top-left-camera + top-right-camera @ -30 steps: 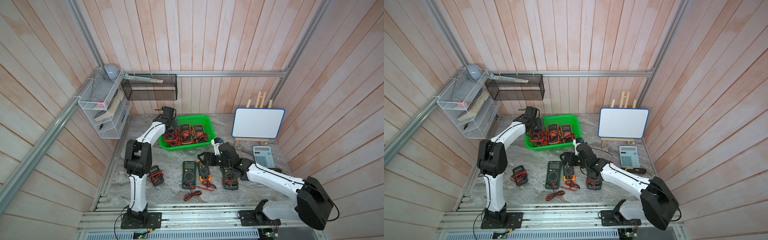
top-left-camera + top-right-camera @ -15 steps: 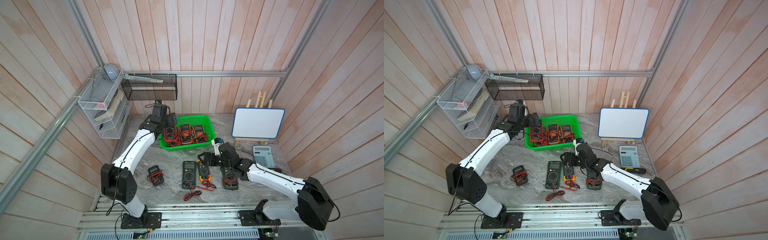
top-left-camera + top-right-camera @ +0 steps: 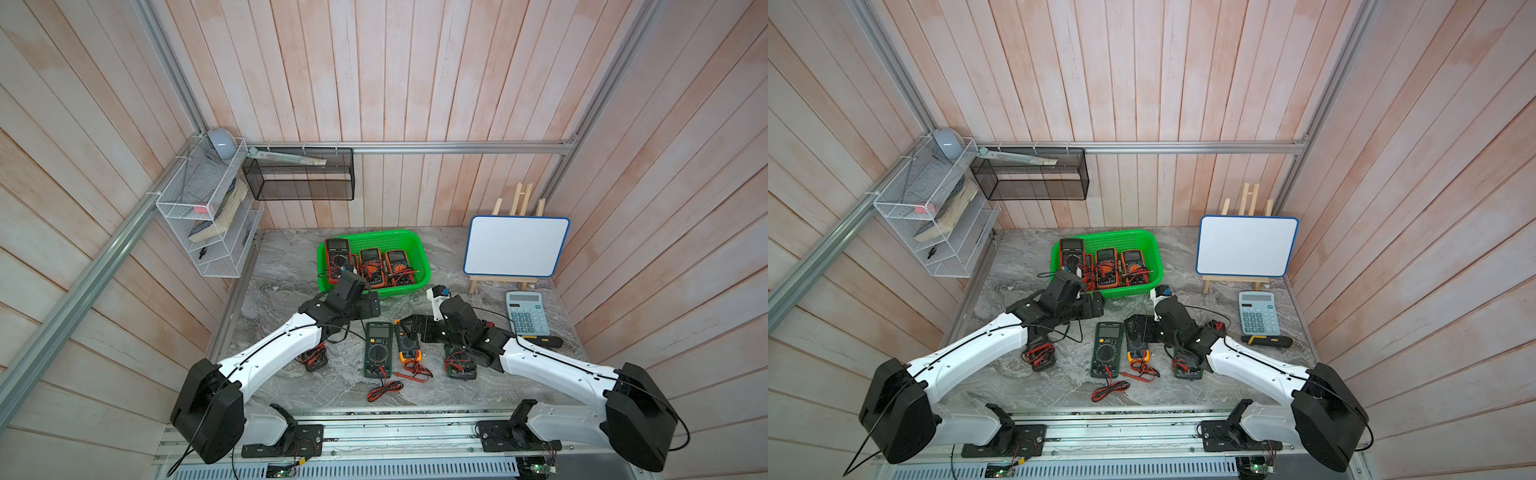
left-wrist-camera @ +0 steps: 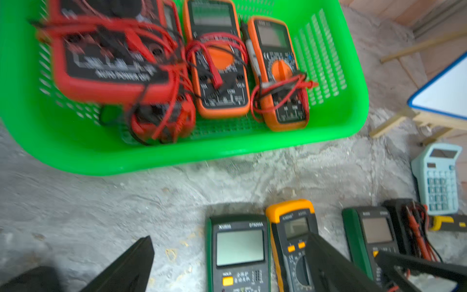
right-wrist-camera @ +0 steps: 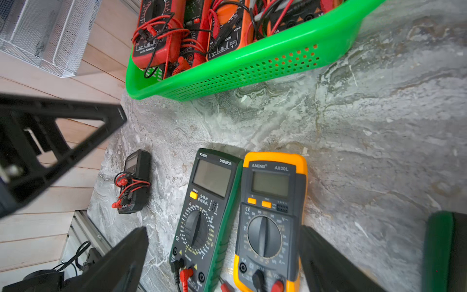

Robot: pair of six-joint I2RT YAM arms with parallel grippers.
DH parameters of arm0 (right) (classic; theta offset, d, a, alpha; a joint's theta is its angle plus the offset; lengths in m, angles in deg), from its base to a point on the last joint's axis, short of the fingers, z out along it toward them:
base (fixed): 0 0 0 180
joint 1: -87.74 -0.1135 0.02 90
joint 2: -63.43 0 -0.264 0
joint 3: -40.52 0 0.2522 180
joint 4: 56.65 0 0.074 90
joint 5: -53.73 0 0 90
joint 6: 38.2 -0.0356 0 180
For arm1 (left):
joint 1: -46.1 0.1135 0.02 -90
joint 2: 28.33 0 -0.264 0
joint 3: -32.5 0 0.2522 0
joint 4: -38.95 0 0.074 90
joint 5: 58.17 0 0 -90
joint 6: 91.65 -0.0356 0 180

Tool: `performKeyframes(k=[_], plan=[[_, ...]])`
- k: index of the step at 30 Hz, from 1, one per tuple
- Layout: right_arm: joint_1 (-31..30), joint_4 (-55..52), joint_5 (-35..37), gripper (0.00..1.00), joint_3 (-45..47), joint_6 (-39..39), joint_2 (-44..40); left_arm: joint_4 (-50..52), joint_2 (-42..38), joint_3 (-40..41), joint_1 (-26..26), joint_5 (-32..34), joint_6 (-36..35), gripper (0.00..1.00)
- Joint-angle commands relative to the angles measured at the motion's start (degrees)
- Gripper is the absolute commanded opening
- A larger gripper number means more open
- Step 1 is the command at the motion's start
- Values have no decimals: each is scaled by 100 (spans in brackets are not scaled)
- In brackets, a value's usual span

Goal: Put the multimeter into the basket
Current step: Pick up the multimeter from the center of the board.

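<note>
A bright green perforated plastic basket [image 3: 399, 291] sits toward the back of the grey marble-patterned counter [image 3: 286, 291]. Four meters lie face up in it, with red and black leads bundled on them: a red-cased multimeter [image 3: 337, 259] resting on another on the left arm's side, a middle orange-cased multimeter [image 3: 371, 266], and an outer orange-cased multimeter [image 3: 397, 262] beside it. Five more lie on the counter in front of the basket; a dark green rectangular multimeter [image 3: 378, 349] and a yellow-edged black multimeter [image 3: 409, 347] touch along their long sides; a second green multimeter [image 3: 459, 368] and a black one wrapped in red leads beside it lie partly under the right arm; a small black multimeter [image 3: 316, 360] wrapped in red leads lies well apart, half hidden under the left arm. The left tool [image 4: 230, 240] hovers between the basket's front wall and the top ends of the paired meters, its jaws spread wide and gripping nothing. The right tool [image 5: 223, 228] is likewise spread wide and empty; in the right wrist view its fingers flank the dark green and yellow-edged pair, and it touches neither. A white board on a wooden easel [image 3: 515, 245] and a pale blue calculator [image 3: 528, 313] stand on the right arm's side.
</note>
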Motion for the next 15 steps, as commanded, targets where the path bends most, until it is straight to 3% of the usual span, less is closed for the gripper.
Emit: performKeyframes(k=[1,15], plan=[[-50,-101,190,98,189,-193,-291,-246,71,339,-442,76,609,100],[-52,-324,403,98,567,-358,-680,-299,841,528,-1542,594,1137,100]])
